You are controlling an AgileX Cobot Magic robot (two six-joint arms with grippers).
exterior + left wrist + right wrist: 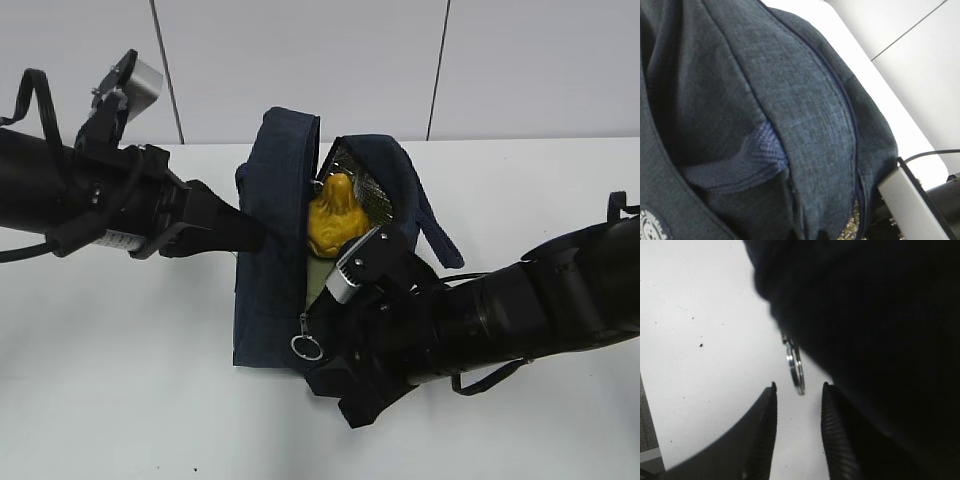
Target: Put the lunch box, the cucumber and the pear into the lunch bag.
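White table [120,400] under everything, pale panelled wall [300,60] behind. Lunch bag [275,250] at centre of table, dark navy, top gaping open toward 12 o'clock, silvery lining visible inside at 1 o'clock. Pear [335,225] sitting in the open mouth, yellow-orange, narrow top upward, resting against the lining. Pale green edge just below the pear, possibly lunch box; cannot tell for sure. Cucumber nowhere to be made out. Metal ring pull [307,347] hanging at the bag's 6 o'clock corner, same ring [795,367] seen close in right wrist view, dangling just beyond the tips. Right pincer [797,390] partly open, ribbed fingers [837,430] apart, nothing between them, ring not touched, dark fabric alongside at 3 o'clock. Left pincer pressed into the bag's side at 9 o'clock, tips hidden in fabric [790,110], closed; whether cloth is pinched, cannot tell.
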